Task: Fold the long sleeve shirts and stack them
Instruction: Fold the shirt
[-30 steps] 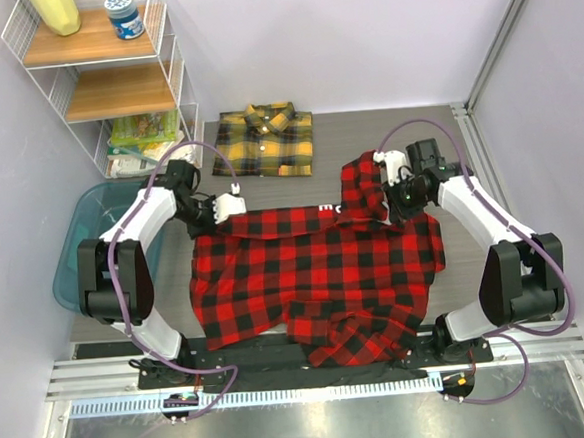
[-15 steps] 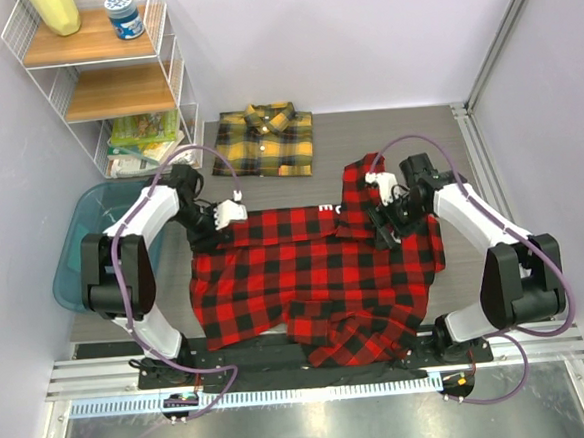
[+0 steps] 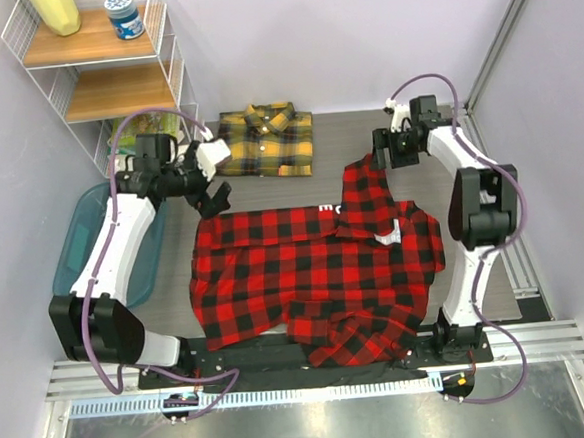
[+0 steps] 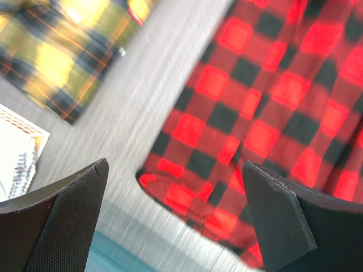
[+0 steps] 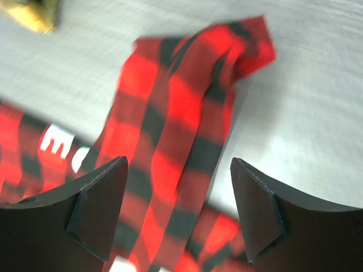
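Observation:
The red-and-black shirt [image 3: 316, 277] lies spread on the table, one sleeve [image 3: 365, 189] folded up toward the back, and white lettering [image 5: 57, 144] shows on it. The yellow-and-black shirt [image 3: 265, 141] lies folded at the back. My left gripper [image 3: 210, 188] hangs open above the table, just beyond the red shirt's back left corner [image 4: 170, 190], holding nothing. My right gripper [image 3: 380, 151] is open over the sleeve's end [image 5: 187, 102], also with nothing in it. In the left wrist view, the yellow shirt [image 4: 62, 51] shows at the upper left.
A wire shelf [image 3: 101, 72] with a yellow bottle [image 3: 55, 13] and a jar [image 3: 123, 16] stands at the back left. A teal bin [image 3: 83, 244] sits beside the table's left edge. A metal frame post [image 3: 500, 44] runs along the right.
Both grippers opened, let go of the red shirt and moved away toward the back, the left up and to the back left and the right to the back right. The sleeve now lies loose.

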Tool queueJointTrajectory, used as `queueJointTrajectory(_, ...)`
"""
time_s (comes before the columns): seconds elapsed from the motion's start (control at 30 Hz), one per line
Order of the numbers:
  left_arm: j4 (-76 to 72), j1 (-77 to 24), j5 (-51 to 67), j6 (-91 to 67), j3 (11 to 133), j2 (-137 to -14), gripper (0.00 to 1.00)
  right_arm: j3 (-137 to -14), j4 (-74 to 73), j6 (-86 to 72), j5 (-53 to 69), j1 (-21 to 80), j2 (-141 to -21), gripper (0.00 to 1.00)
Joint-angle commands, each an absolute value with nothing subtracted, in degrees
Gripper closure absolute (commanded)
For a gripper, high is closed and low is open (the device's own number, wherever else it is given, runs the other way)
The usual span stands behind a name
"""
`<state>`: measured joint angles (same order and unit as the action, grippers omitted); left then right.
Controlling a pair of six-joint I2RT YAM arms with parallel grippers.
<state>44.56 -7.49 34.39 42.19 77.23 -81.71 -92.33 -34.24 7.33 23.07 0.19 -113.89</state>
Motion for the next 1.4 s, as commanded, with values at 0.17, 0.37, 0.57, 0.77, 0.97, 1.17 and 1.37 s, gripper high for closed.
queueJointTrajectory(0.17,28.76,-4.4,36.57,14.53,77.19,-74.64,0.0,-105.46,-27.95,0.18,28.36,-0.7,-127.52,0.24)
queueJointTrajectory(0.37,24.94,-4.39,34.26,10.6,73.47,-69.87,0.0,-101.19,-27.42,4.55,40.68,0.0,-119.66,0.9)
queueJointTrajectory(0.57,32.61,-4.39,39.02,14.32,75.07,-69.09,0.0,-85.02,-41.73,29.85,38.86,12.46,-100.93,0.99)
queueJointTrajectory(0.77,35.85,-4.39,42.27,20.56,67.33,-67.24,0.0,-58.74,-43.41,43.56,22.52,31.62,-81.49,0.78)
queueJointTrajectory(0.97,43.14,-6.41,45.71,36.63,61.62,-68.2,0.0,-52.82,-45.17,38.94,20.64,34.63,-71.64,0.28)
queueJointTrajectory(1.17,45.52,-19.75,41.14,46.99,58.37,-71.45,0.15,-55.46,-44.12,31.47,25.04,31.83,-72.85,0.37)
queueJointTrajectory(1.37,33.68,-30.84,37.45,52.9,46.69,-68.3,0.18,-59.5,-44.56,28.39,30.93,23.65,-76.02,0.4)
